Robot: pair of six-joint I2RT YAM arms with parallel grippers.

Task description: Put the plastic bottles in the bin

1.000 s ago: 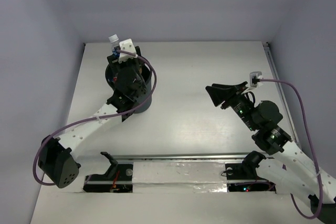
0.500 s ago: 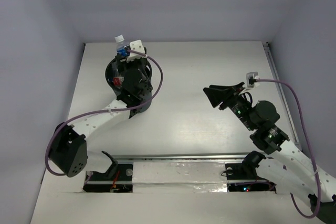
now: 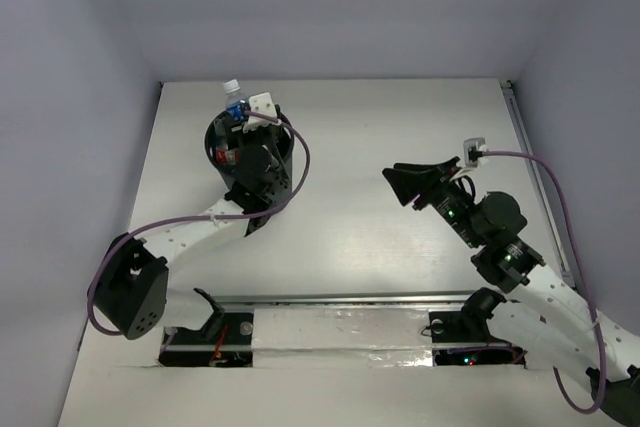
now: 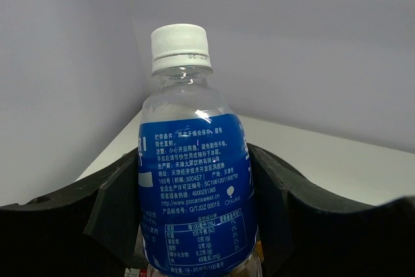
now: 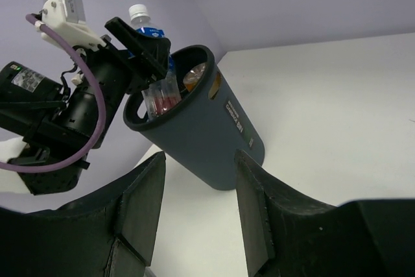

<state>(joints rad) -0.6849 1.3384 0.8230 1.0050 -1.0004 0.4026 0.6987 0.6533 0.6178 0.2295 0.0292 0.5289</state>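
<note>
Bottle [image 4: 194,186], blue-labelled, is clamped upright in the left gripper [image 3: 240,119] at the rim of the bin [image 5: 214,128], likely positioned for release inside. Right gripper [image 3: 405,184] hangs wide, empty, well apart.

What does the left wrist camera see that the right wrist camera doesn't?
Only the left wrist camera shows the tiny print on the blue-label bottle, seen close up with the left pincer shut on its sides. Only the right wrist camera clearly shows the dark bin, the red bottle and the orange bottle inside it, the left arm, and the open, empty right pincer. Both show the same white-capped bottle held in the left pincer.
</note>
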